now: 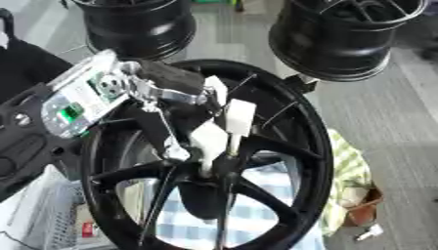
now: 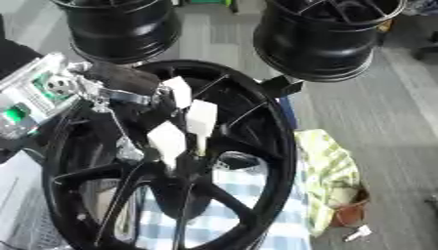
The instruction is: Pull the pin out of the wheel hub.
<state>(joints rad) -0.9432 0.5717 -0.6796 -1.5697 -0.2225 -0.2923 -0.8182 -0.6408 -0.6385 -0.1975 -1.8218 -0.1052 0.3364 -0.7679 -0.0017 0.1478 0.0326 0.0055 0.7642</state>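
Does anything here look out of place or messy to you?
Two things: a yellow-green checked cloth hangs crumpled off the right side, beside the wheel, rather than lying flat. A small white object also lies on the floor by the brown pot. The left hand reaches to the hub, its white fingertips spread wide apart there.

- The wheel hub (image 1: 295,146) under the left hand (image 1: 171,93) is glossy black.
- The left hand itself is silver and black, with white pads on its fingertips (image 1: 239,117).
- Below the hand lies a blue-and-white checked cloth (image 1: 256,195).
- Right of the hand, a yellow-green checked cloth (image 2: 329,171).
- Beyond the hand stand two black rims (image 1: 351,34).
- The floor (image 1: 385,112) is grey.
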